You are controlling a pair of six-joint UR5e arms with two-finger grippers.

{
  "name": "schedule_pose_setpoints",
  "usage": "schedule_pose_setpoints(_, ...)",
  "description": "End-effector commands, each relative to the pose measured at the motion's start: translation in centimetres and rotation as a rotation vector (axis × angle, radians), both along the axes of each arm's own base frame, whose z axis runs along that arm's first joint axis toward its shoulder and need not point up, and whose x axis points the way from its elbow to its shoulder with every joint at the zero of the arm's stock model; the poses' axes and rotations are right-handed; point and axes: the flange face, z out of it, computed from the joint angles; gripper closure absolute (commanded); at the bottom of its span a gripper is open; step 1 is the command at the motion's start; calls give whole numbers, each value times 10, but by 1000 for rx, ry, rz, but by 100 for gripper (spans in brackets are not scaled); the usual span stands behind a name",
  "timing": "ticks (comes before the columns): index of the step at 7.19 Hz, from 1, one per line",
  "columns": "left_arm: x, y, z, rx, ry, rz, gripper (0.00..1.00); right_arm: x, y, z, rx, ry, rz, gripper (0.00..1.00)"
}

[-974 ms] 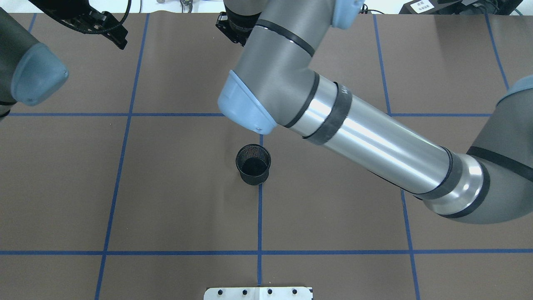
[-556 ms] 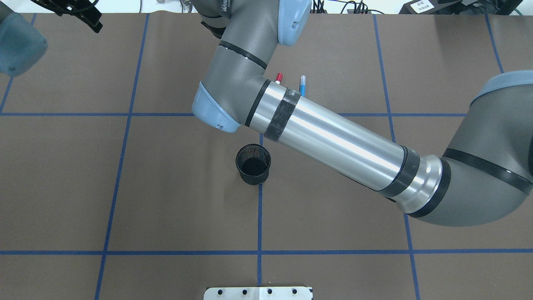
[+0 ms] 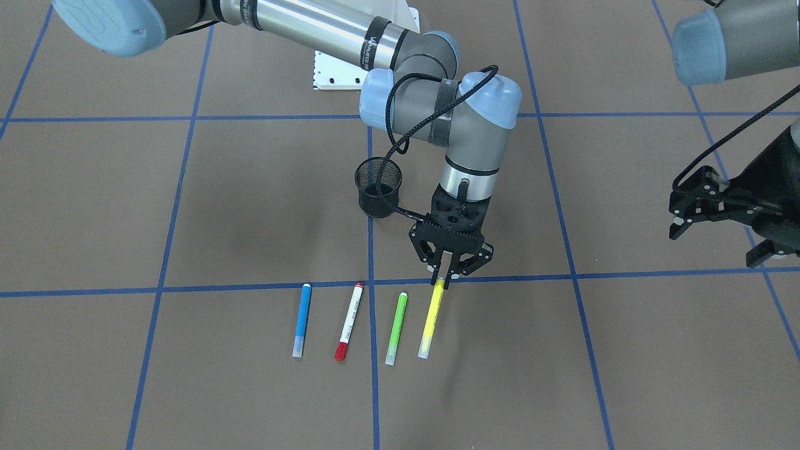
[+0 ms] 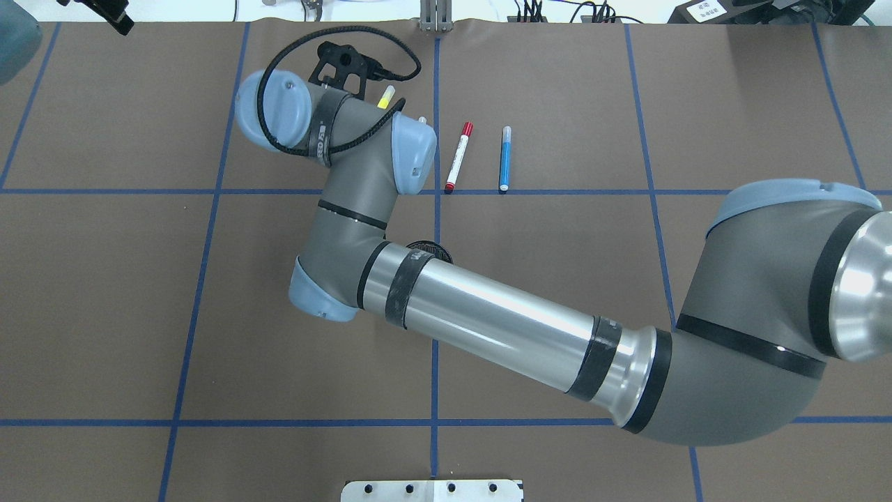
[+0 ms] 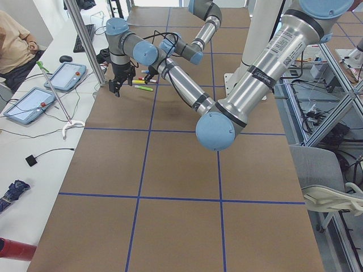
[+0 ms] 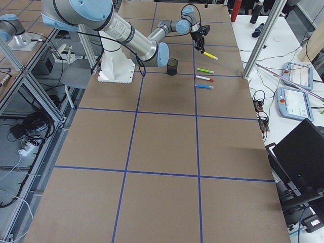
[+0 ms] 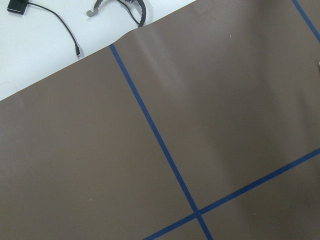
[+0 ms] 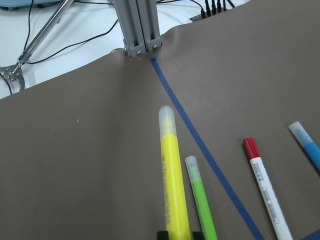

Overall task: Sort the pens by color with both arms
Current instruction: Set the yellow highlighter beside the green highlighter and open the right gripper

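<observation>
Three pens lie in a row in the front-facing view: blue (image 3: pixel 302 320), white with red cap (image 3: pixel 349 321) and green, with a yellow (image 3: pixel 431 319) one held above the table beside them. My right gripper (image 3: pixel 449 273) points down and is shut on the yellow pen's near-robot end. In the right wrist view the yellow pen (image 8: pixel 172 180) runs out from between the fingertips, with the green pen (image 8: pixel 201 202) beside it. Overhead, the right wrist hides most of the yellow pen (image 4: pixel 385 97); the red-capped (image 4: pixel 458 157) and blue (image 4: pixel 504 159) pens show. My left gripper (image 3: pixel 719 240) hangs open and empty far to the side.
A black mesh cup (image 3: pixel 378 186) stands just behind the pen row, next to the right wrist, mostly hidden under the forearm overhead (image 4: pixel 428 245). The white base plate (image 4: pixel 432 490) is at the near edge. An aluminium post (image 8: pixel 140 25) stands at the far table edge.
My right arm has swung left and folded down, lowering the yellow pen it already held. The red-capped and blue pens are now uncovered. My left gripper has drawn further off to the far left corner.
</observation>
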Motion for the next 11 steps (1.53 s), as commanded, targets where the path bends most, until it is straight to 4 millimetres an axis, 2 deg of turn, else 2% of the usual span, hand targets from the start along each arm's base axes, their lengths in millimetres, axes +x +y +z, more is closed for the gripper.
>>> schedule_pose_setpoints(1, -1, 2, 2, -1, 0, 0, 1, -35, 6, 29, 82, 14, 21, 100)
schedule_pose_setpoints(3, -2, 4, 1, 4, 1, 0, 1, -37, 1, 32, 129, 44, -17, 100)
schedule_pose_setpoints(4, -2, 4, 1, 5, 2, 0, 1, -37, -4, 33, 157, 31, -24, 96)
schedule_pose_setpoints(6, -2, 4, 0, 8, 3, 0, 1, -31, -12, 33, 173, 35, -30, 75)
schedule_pose_setpoints(8, -4, 12, 5, 10, 3, 0, 1, -25, -19, 27, 176, 20, -23, 1)
schedule_pose_setpoints(10, -8, 24, 5, 17, 6, -1, 1, -25, -18, 12, 174, -1, -41, 1)
schedule_pose_setpoints(11, -9, 26, 8, 17, 6, 0, 1, -12, -28, -13, 166, -27, -73, 1)
